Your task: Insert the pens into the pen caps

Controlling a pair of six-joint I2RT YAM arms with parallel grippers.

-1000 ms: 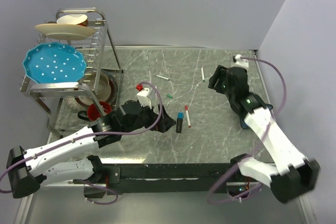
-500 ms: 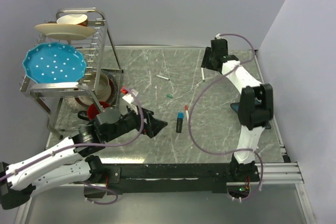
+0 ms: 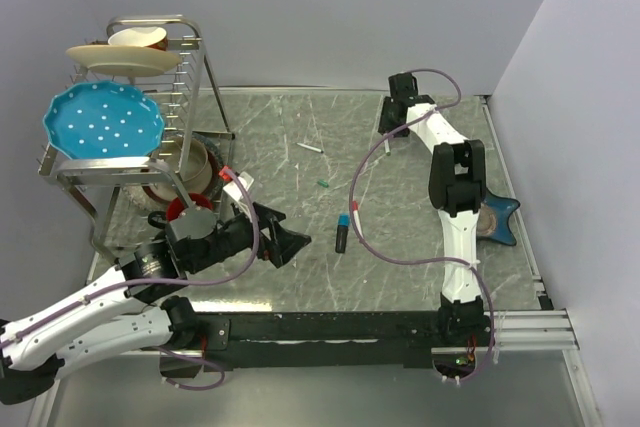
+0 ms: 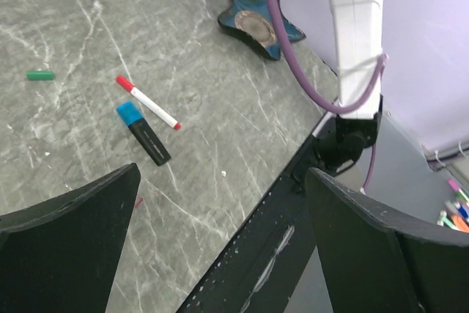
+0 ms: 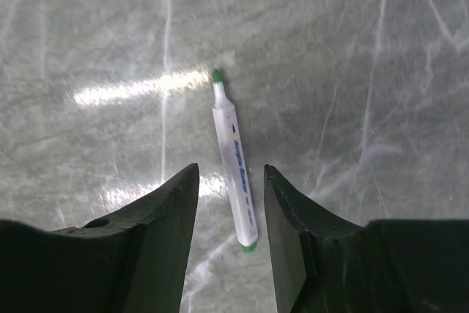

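My right gripper [image 5: 231, 172] hangs low over a thin white pen [image 5: 234, 174] with a green tip. It is open, one finger on each side of the barrel and a gap on both sides. In the top view that gripper [image 3: 391, 125] is at the far back of the table. My left gripper [image 3: 287, 245] is open and empty, left of the thick black pen with blue trim [image 3: 342, 235]. A red-tipped white pen [image 4: 146, 102] lies beside that one. A green pen cap [image 3: 323, 183] lies alone, and another white pen [image 3: 311, 148] lies farther back.
A metal dish rack [image 3: 190, 97] with a blue plate [image 3: 103, 122] stands at the left. A blue star-shaped dish [image 3: 497, 219] sits by the right arm. The right arm's purple cable [image 3: 365, 247] trails across the table. The black front rail [image 4: 278, 247] lies along the table's near edge.
The right arm came down at the back of the table over the green-tipped pen, its jaws narrowing. The left arm drew back toward the near left.
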